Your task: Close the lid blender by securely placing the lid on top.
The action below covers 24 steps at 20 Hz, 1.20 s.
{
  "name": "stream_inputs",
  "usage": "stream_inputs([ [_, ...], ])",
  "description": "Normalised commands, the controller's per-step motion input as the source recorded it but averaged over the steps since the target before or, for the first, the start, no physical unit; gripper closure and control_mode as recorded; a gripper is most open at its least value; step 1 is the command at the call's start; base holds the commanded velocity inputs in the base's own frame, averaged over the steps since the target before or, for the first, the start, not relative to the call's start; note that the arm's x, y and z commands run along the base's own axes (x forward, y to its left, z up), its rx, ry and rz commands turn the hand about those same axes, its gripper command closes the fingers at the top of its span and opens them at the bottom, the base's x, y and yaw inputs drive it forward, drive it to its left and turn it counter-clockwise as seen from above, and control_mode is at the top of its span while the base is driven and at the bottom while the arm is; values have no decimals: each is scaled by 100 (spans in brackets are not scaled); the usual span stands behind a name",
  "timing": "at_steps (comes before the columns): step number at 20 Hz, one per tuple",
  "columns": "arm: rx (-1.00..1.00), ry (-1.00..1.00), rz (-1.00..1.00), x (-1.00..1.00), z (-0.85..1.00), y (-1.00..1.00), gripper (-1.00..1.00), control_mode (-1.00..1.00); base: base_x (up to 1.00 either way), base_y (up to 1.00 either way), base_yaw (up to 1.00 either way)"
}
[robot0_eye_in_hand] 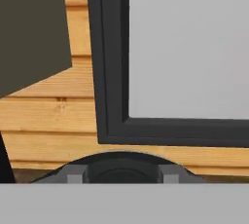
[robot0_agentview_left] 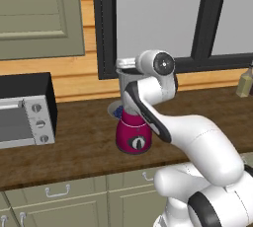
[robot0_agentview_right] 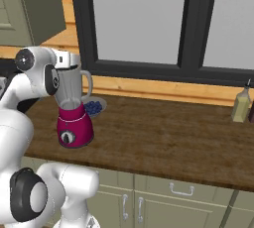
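The wooden counter (robot0_agentview_right: pixel 163 133) runs across both base views, under a big dark-framed window (robot0_agentview_right: pixel 184 28) and a wall of pale wood planks. At the left end of the counter stands a silver and black toaster oven (robot0_agentview_left: pixel 24 110). The blender (robot0_agentview_right: pixel 73 113) stands near the front part of the counter: a magenta base with a dark round dial, and on it the clear grey jar with its side handle. Just behind the blender lies a pale plate (robot0_agentview_right: pixel 95 107) with blue contents, and far to the right, near the wall, stands a small bottle (robot0_agentview_right: pixel 241 105).

The gripper (robot0_eye_in_hand: pixel 121 173) is at the top of the jar, the hand lying about level with its mouth. In the hand view the lid (robot0_eye_in_hand: pixel 121 167), a dark round disc, sits between the two grey fingertips (robot0_eye_in_hand: pixel 74 173), which seem to pinch it at both sides. The jaws are half spread around it. Whether the lid already rests on the jar's rim I cannot tell, because the hand hides it.
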Motion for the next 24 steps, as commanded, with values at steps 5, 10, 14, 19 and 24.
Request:
stream_inputs([
  [5,0,-3,0,8,-2,0,100,-100,0,0,0],
  [10,0,-1,0,10,-3,0,100,-100,0,0,0],
  [14,0,-2,0,10,-7,0,100,-100,0,0,0],
  [19,0,-4,0,-1,-13,0,100,-100,0,0,0],
  [24,-2,-10,0,-39,-36,1,100,-100,0,0,0],
])
